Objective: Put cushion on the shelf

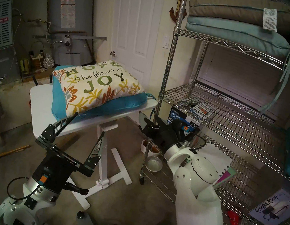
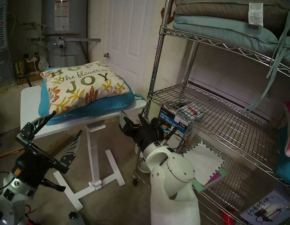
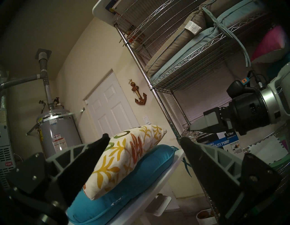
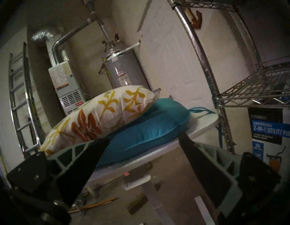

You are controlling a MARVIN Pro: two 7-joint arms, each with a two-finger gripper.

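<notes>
Chrome wire shelf (image 1: 217,110) filled the right of the frame, four tiers showing. One white worktop (image 1: 38,102) at centre left carried one teal seat cushion (image 1: 120,105), with the single floral cushion (image 1: 95,85) lying on top. Left claw (image 1: 88,124) reached up at lower left, spread wide, empty. Right claw (image 1: 145,122) lay level at centre, wide, empty.
</notes>
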